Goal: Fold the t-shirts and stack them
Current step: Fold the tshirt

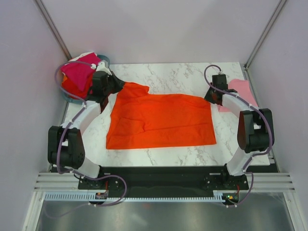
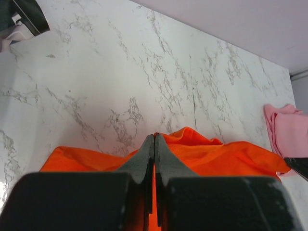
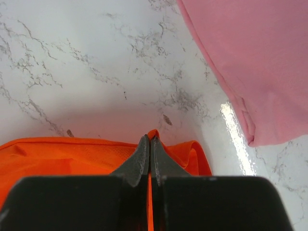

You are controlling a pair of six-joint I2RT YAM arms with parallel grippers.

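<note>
Orange-red t-shirt [image 1: 159,120] is spread nearly flat on the marble counter [image 1: 173,77], just beside the teal basket [image 1: 104,60], and I've got both ends of its far edge. My left gripper [image 2: 154,139] is at the corner nearest the basket, fingers pressed together with orange cloth caught between them. The fabric bunches up into a small peak right at the tips. My right gripper [image 3: 150,142] is at the far corner on the side away from the basket. It is closed the same way, pinching a little fold of the hem. From above, the corner near the basket looks pulled up and out into a point, and a crease runs down the half of the shirt closer to the basket. Light pink t-shirt [image 1: 239,91] lies well apart from the basket, beyond my right gripper, close to the orange cloth but not touching it. In the basket itself sits a heap: magenta t-shirt [image 1: 77,72] on top, red t-shirt [image 1: 72,87] under it, and a bit of white t-shirt [image 1: 85,56] at the back.
</note>
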